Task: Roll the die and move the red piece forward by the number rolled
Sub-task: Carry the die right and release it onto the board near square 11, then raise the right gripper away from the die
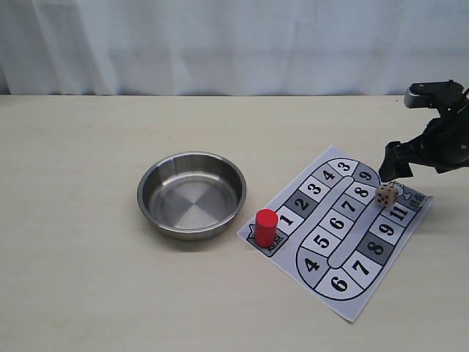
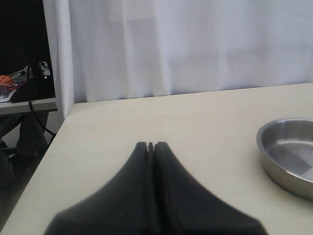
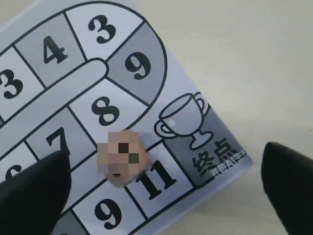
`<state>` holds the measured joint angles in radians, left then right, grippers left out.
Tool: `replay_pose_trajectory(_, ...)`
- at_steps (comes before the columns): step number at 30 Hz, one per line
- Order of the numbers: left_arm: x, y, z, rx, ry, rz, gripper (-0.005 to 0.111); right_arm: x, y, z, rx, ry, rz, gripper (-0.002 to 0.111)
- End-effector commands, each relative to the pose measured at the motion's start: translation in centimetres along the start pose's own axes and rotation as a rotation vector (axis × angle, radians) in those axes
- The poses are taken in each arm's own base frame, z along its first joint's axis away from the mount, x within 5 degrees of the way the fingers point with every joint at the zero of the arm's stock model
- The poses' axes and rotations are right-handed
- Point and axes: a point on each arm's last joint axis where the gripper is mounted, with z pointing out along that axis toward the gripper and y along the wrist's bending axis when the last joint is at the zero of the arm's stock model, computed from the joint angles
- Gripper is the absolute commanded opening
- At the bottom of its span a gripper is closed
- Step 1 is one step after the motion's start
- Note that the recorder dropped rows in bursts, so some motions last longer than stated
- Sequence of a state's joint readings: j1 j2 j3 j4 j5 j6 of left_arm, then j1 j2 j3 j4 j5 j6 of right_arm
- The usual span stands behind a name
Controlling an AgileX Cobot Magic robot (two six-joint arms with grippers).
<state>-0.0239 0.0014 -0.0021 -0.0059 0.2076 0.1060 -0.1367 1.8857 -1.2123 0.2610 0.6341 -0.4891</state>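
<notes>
As the die (image 3: 122,159) tumbles over the board (image 1: 341,246) beside square 11 under the open right gripper (image 3: 161,188), let it settle, keep the jaws open and clear of it; the red piece (image 1: 266,226) stands at start

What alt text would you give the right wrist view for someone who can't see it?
A small tan die tumbles over a numbered paper game board, beside square 11 and near the trophy finish square. The right claw is open, one dark finger on each side of the die, neither touching it.
</notes>
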Motion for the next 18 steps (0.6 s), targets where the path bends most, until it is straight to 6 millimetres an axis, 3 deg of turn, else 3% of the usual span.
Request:
replay_pose_trajectory(1, 0.0, 0.0, 0.0, 0.000, -0.011, -0.008, 0.000, 0.1, -0.6, -0.3, 0.055, -0.001, 0.004, 0.101)
replay_pose_trajectory(9, 0.0, 0.0, 0.0, 0.000, -0.011, -0.008, 0.000, 0.4, -2.3, -0.6, 0.242, 0.021, 0.113, 0.082)
replay_pose_trajectory(18, 0.0, 0.0, 0.0, 0.000, -0.011, -0.008, 0.000, 0.5, -2.2, -0.6, 0.238, 0.036, 0.124, 0.053)
